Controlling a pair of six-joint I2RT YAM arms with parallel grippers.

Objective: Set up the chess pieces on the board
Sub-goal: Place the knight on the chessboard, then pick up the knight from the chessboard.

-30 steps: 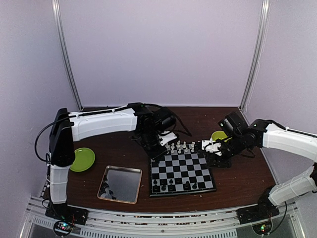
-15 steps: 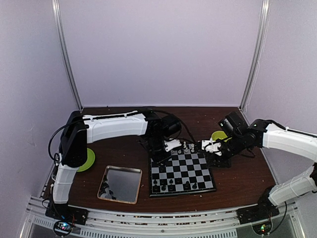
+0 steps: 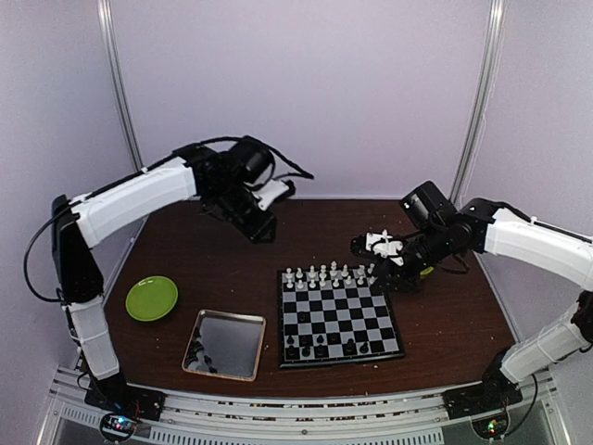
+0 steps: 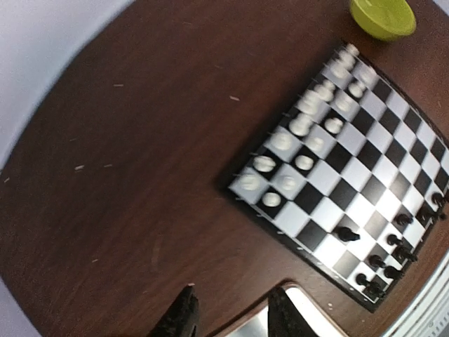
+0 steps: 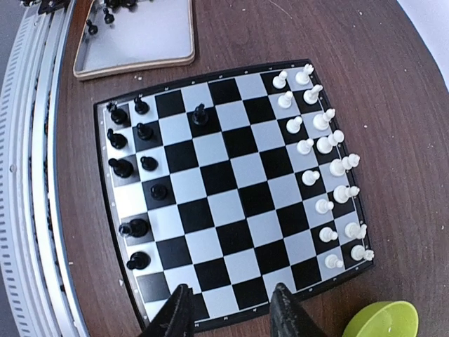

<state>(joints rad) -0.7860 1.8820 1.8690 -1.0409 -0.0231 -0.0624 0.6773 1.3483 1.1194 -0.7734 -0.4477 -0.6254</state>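
The board [image 3: 339, 316] lies at the table's centre. White chess pieces [image 3: 326, 274] fill its two far rows, and they show blurred in the left wrist view [image 4: 303, 126] and sharp in the right wrist view [image 5: 328, 163]. Black chess pieces [image 3: 322, 348] stand on the near rows [image 5: 133, 151], with gaps and one advanced [image 5: 200, 114]. My left gripper [image 3: 276, 192] hangs high over the back left of the table, open and empty [image 4: 231, 317]. My right gripper [image 3: 377, 245] hovers above the board's far right corner, open with nothing between its fingers [image 5: 230, 313].
A metal tray [image 3: 232, 343] left of the board holds several loose black pieces [image 3: 196, 360] in its near corner [image 5: 112, 8]. A green plate [image 3: 152, 298] sits at the left. A green bowl [image 5: 382, 321] stands by the board's far right corner [image 4: 382, 15].
My left gripper has opened and lifted from the board's far left corner up toward the back left. My right gripper has risen a little and shifted left, opening slightly.
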